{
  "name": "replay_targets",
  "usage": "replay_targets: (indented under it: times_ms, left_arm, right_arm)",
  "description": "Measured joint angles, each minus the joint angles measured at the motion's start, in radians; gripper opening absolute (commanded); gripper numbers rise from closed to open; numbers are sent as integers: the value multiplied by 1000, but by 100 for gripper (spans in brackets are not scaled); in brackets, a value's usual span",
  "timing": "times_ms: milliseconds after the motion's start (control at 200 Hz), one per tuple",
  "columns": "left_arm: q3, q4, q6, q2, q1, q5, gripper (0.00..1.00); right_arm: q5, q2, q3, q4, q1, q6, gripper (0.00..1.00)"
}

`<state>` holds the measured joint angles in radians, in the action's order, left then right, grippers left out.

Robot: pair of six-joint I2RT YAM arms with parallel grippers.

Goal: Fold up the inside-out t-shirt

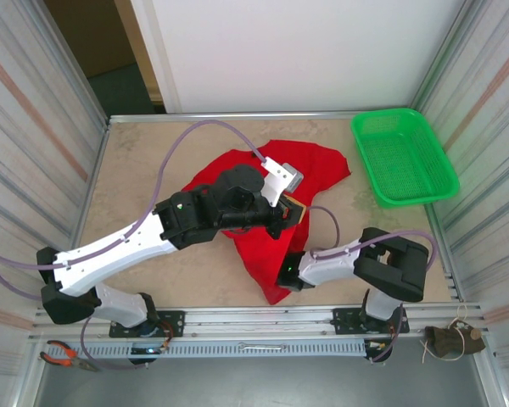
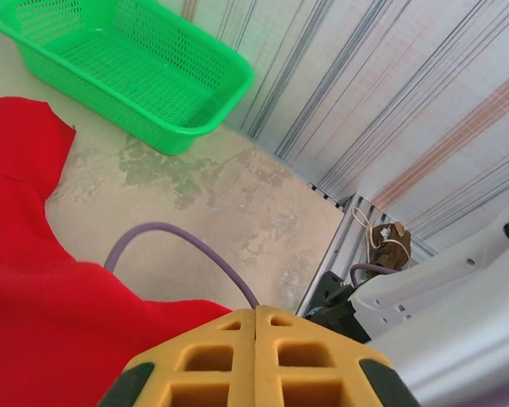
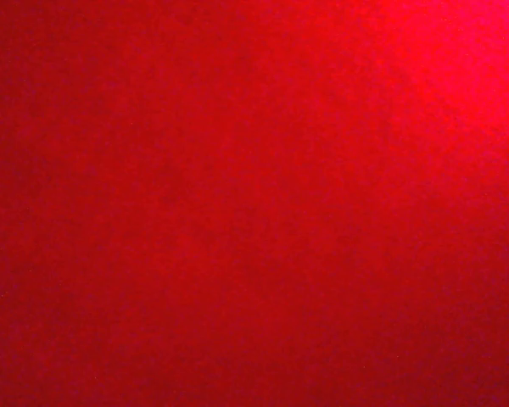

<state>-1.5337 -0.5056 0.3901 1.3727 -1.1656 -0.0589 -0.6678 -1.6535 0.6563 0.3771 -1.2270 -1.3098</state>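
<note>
A: Red cloth floods the right wrist view. The right claw [image 1: 287,275] is at the near tail of the inside-out t-shirt [image 1: 254,254], pressed together. Can't tell if it's pinching cloth.
B: Left claw [image 2: 254,326]?
A: Yellow pads [image 2: 212,360] pressed together, nothing between them, over the shirt mid-tabletop [image 1: 153,170]. Green basket [image 1: 403,161] far right, apart.
B: Step?
A: Early, I'd say: shirt bunched, no fold yet. Next move probably needs it spread flat, each claw opening onto an edge.
</note>
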Motion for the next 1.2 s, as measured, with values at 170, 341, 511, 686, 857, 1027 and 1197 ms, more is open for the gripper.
replay_targets:
  times_ms: [170, 341, 511, 686, 857, 1027, 1197]
  left_arm:
    - [0, 0, 4, 0, 0, -8, 0]
    - [0, 6, 39, 0, -1, -49, 0]
    - [0, 34, 80, 0, -32, -72, 0]
    - [-6, 56, 110, 1, -99, -80, 0]
    - [-31, 109, 143, 16, -126, -113, 0]
    - [-35, 169, 186, 72, -126, -151, 0]
    - [-81, 164, 224, 127, -143, -181, 0]
  right_arm:
    - [13, -92, 84, -31, 61, -16, 0]
    - [85, -164, 178, -29, 222, -10, 0]
    - [145, -228, 254, -26, 322, -3, 0]
    - [207, -261, 283, -18, 385, -8, 0]
    - [281, -292, 283, 19, 448, -11, 0]
    - [328, -314, 299, 67, 464, -10, 2]
    - [365, -362, 386, 84, 496, -21, 15]
